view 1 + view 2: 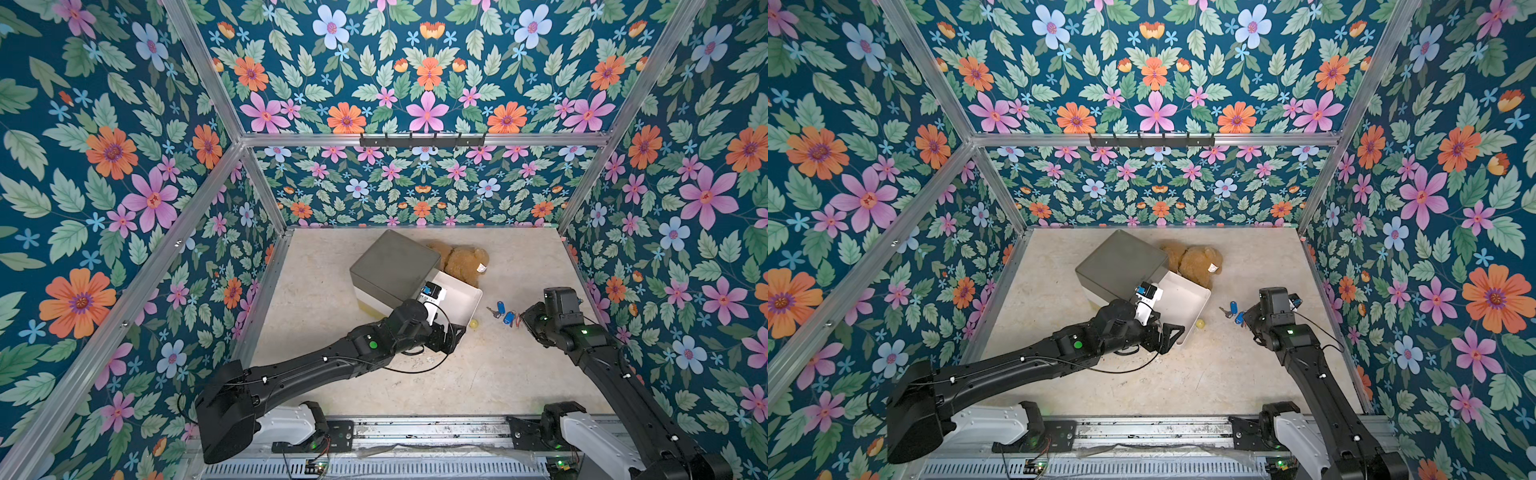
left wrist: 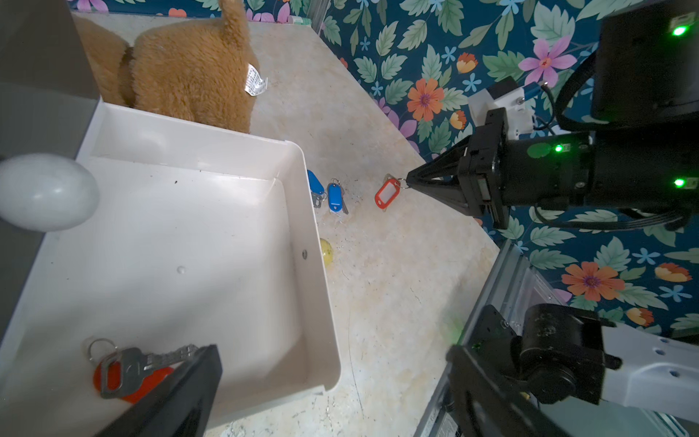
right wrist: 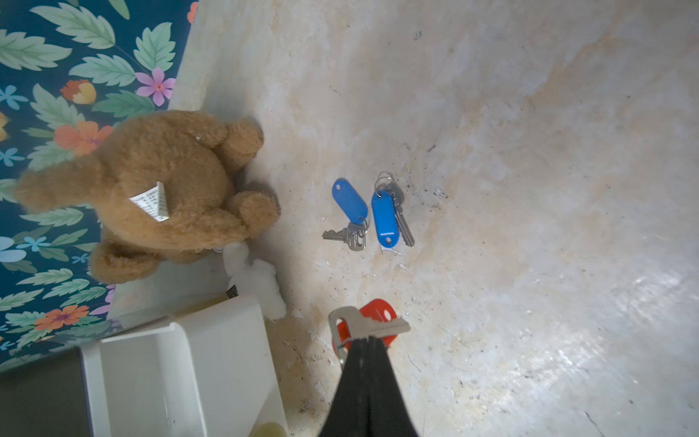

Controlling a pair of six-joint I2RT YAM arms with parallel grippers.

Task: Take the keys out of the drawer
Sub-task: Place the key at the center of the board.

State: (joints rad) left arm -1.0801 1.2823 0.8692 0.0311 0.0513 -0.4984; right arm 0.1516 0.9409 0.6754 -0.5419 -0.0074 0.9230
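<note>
The right gripper (image 3: 366, 338), low centre of its wrist view, is clamped shut on the blade of a red-tagged key (image 3: 378, 314), whose tag dangles from its ring. Above it in that frame, two blue-tagged keys (image 3: 385, 219) lie flat on the table (image 3: 529, 189), clear of the drawer (image 3: 181, 363) at lower left. The left gripper (image 1: 452, 332) stands open at the drawer's corner, one finger (image 2: 177, 382) over a second red-tagged key (image 2: 128, 372) lying inside. These keys look light, stiff and likely to slide on smooth plastic; pinching the blade or bow seems surest. The tag windows are blank, and the teddy bear's (image 3: 162, 189) label is too small to read.
</note>
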